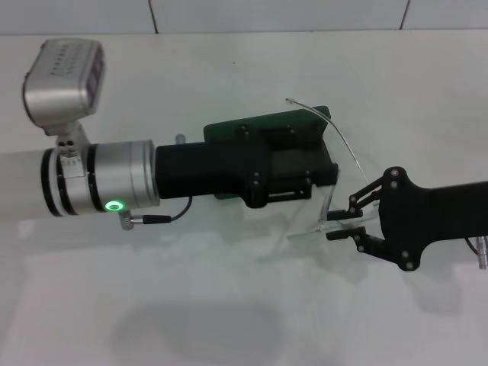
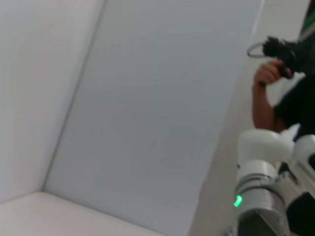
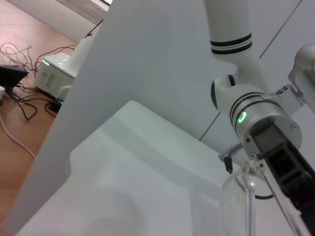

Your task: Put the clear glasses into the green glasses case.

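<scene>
The green glasses case (image 1: 297, 118) is up over the table's centre, mostly covered by my left gripper (image 1: 324, 175), which reaches in from the left over it. The clear glasses (image 1: 314, 227) hang just right of the case, one thin arm arching up over the case's far corner. From the right, my right gripper (image 1: 337, 226) is shut on the glasses' front edge. In the right wrist view a clear lens (image 3: 237, 196) shows close up, with the left arm's black gripper body (image 3: 290, 167) behind it.
White table (image 1: 229, 305) with a tiled wall behind it. A thin black cable (image 1: 164, 218) hangs under the left wrist. The left wrist view shows a white wall, a robot arm segment (image 2: 261, 196) and a person (image 2: 275, 98) off to the side.
</scene>
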Action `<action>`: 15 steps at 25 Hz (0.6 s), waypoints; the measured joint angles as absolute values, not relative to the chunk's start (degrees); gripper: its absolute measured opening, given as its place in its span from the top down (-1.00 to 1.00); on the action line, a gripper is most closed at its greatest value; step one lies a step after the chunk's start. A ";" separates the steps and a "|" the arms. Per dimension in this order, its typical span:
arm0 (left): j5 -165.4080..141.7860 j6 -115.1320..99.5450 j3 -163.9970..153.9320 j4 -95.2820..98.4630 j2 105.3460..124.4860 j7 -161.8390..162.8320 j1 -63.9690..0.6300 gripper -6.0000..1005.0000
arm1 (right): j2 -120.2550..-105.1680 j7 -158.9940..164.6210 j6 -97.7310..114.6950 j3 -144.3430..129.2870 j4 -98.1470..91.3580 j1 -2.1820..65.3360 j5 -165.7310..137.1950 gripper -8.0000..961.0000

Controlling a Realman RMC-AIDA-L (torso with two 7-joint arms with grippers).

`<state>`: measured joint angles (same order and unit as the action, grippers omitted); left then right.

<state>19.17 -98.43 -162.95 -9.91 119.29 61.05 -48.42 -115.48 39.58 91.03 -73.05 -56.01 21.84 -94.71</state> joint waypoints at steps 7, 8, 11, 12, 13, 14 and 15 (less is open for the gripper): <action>17.31 -97.12 -162.95 -9.85 119.44 61.53 -49.42 -0.24 | -115.48 39.54 90.01 -73.03 -56.01 22.11 -94.84 0.74; 17.23 -96.98 -162.95 -9.87 119.44 61.53 -49.42 -0.24 | -115.48 39.54 89.97 -73.03 -56.02 22.11 -94.84 0.74; 16.68 -96.81 -162.95 -9.92 119.45 61.49 -49.46 -0.24 | -115.49 39.54 89.54 -73.03 -56.02 22.17 -94.84 0.73; 16.59 -96.66 -162.95 -9.90 119.45 61.42 -49.48 -0.24 | -115.48 39.54 89.32 -73.03 -56.02 22.20 -94.84 0.73; 16.57 -96.50 -162.95 -9.88 119.45 61.32 -49.51 -0.24 | -115.48 39.54 89.19 -73.03 -56.02 22.22 -94.84 0.73; 16.83 -96.33 -162.95 -9.90 119.45 61.18 -49.52 -0.24 | -115.48 39.54 89.12 -73.03 -56.08 22.23 -94.84 0.73; 17.63 -96.19 -162.95 -9.94 119.45 61.04 -49.46 -0.24 | -115.48 39.54 89.10 -73.03 -56.15 22.23 -94.84 0.73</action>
